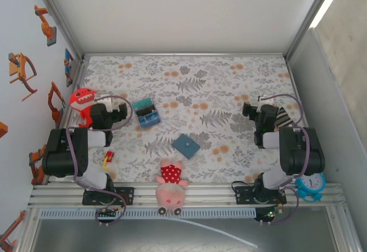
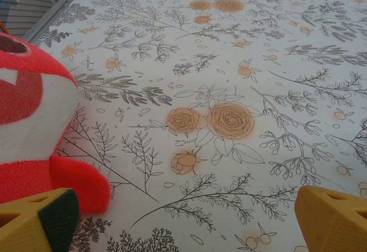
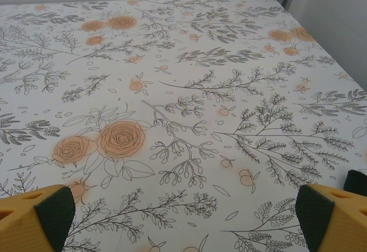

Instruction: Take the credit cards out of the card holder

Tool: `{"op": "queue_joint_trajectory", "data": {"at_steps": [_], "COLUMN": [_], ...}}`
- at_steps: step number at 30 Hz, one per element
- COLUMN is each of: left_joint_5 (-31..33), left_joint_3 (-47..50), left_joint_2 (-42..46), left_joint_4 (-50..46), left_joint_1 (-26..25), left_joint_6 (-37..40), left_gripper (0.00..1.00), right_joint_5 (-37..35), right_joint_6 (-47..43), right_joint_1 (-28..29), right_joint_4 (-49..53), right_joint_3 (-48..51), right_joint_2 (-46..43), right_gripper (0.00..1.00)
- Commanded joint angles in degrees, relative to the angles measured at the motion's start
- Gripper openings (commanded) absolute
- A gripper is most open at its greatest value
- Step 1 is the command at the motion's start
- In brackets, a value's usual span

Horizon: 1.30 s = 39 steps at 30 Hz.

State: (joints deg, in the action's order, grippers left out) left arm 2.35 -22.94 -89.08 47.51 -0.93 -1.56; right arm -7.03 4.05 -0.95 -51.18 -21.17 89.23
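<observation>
The slate-blue card holder (image 1: 186, 145) lies shut and flat on the floral cloth near the middle front, turned like a diamond. No cards show outside it. My left gripper (image 1: 123, 112) rests at the left, well away from the holder, and its yellow fingers (image 2: 40, 223) stand wide apart with only cloth between them, so the left gripper (image 2: 183, 232) is open. My right gripper (image 1: 248, 112) rests at the right, also apart from the holder. In the right wrist view the right gripper (image 3: 183, 226) is open over bare cloth, with its padded fingers (image 3: 35, 220) far apart.
A teal, black and blue striped block (image 1: 147, 113) lies just right of the left gripper. A red plush monster (image 1: 83, 100) (image 2: 34, 131) sits against the left gripper. A pink plush toy (image 1: 171, 183) lies at the front edge, with a blue alarm clock (image 1: 311, 186) at the front right.
</observation>
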Motion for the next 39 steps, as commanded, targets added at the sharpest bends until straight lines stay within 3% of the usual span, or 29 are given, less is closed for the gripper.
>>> {"op": "queue_joint_trajectory", "data": {"at_steps": [1, 14, 23, 34, 39], "left_joint_5": [-0.2, 2.6, 8.7, 14.3, 17.2], "left_joint_3": [-0.7, -6.9, -7.8, -4.1, -2.1], "left_joint_2": [0.9, 9.7, 22.5, 38.6, 42.4], "left_joint_4": [-0.3, -18.2, -30.2, -46.9, -50.8], "left_joint_1": [0.1, -0.7, -5.4, -12.8, -18.3], "left_joint_6": [-0.6, -0.8, -9.4, -26.6, -31.7], "left_gripper": [0.97, 0.97, 0.97, 0.97, 0.97], "right_joint_5": [0.2, -0.2, -1.9, -1.2, -3.1], "right_joint_6": [0.4, 0.6, 0.9, 8.4, 9.5], "right_joint_1": [-0.4, -0.4, -0.4, 0.3, 5.5], "right_joint_4": [-0.1, 3.6, 9.7, 33.0, 45.1], "right_joint_3": [-0.2, -0.7, -0.4, -9.5, -14.8], "right_joint_2": [-0.7, -4.8, -12.9, -21.1, -22.8], "right_gripper": [0.99, 0.99, 0.99, 0.99, 0.99]}}
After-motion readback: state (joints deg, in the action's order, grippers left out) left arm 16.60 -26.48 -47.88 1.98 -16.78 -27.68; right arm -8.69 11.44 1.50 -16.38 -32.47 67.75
